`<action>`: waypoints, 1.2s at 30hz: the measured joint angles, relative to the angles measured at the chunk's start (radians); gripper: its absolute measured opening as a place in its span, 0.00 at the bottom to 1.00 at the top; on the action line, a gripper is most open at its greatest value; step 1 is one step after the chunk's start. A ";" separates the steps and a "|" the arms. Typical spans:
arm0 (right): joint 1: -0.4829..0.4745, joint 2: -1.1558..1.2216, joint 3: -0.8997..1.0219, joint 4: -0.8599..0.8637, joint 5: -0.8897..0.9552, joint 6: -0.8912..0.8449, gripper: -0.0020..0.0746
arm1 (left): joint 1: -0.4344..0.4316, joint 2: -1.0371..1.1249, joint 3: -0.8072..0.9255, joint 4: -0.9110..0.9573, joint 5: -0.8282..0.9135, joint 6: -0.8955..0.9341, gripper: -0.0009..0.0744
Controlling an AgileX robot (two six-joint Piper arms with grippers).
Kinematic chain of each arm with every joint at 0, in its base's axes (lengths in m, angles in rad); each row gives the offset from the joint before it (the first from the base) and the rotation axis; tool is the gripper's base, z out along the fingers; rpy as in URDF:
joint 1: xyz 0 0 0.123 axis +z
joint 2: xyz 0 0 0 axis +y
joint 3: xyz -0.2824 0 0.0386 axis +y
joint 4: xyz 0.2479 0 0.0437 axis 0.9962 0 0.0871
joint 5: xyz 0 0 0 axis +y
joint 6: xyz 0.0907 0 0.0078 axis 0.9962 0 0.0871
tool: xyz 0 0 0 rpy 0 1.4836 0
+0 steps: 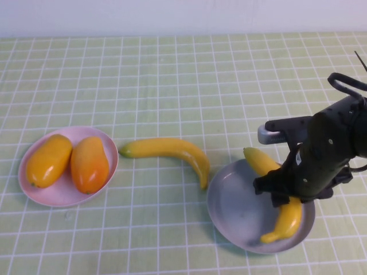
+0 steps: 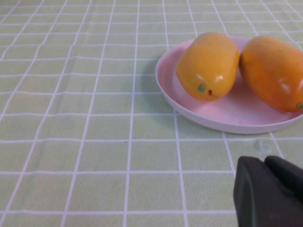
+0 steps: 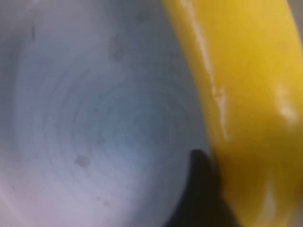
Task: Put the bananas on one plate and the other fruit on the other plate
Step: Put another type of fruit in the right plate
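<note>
Two orange-yellow mango-like fruits [image 1: 49,160] [image 1: 89,164] lie side by side on the pale pink plate [image 1: 63,196]; they also show in the left wrist view [image 2: 208,65] [image 2: 274,71] on that plate [image 2: 222,118]. One banana [image 1: 172,150] lies on the cloth between the plates. The second banana [image 1: 288,220] lies along the right side of the grey-blue plate [image 1: 235,206]. My right gripper [image 1: 287,197] is down over this banana's middle, opening around it; one dark finger [image 3: 201,189] shows against the banana [image 3: 246,94]. My left gripper [image 2: 264,161] is shut and empty, low near the pink plate's front.
A green checked cloth [image 1: 183,80] covers the table. The loose banana's tip lies close to the grey-blue plate's left rim. The left arm does not show in the high view.
</note>
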 joint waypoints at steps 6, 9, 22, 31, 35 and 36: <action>0.000 -0.018 0.000 -0.007 0.094 0.000 0.79 | 0.000 0.000 0.000 0.000 0.000 0.000 0.01; 0.000 -0.064 0.000 -0.026 0.104 0.000 0.82 | 0.000 0.000 0.000 0.000 0.000 0.000 0.01; 0.002 -0.011 -0.296 0.274 -0.009 -0.796 0.69 | 0.000 0.000 0.000 0.000 0.000 0.000 0.01; 0.044 0.261 -0.571 0.425 -0.038 -1.156 0.69 | 0.000 0.000 0.000 0.000 0.000 0.000 0.01; 0.045 0.373 -0.698 0.428 -0.015 -1.167 0.68 | 0.000 0.000 0.000 0.000 0.000 0.000 0.01; 0.045 0.398 -0.724 0.428 -0.005 -1.168 0.68 | 0.000 0.000 0.000 0.000 0.000 0.000 0.01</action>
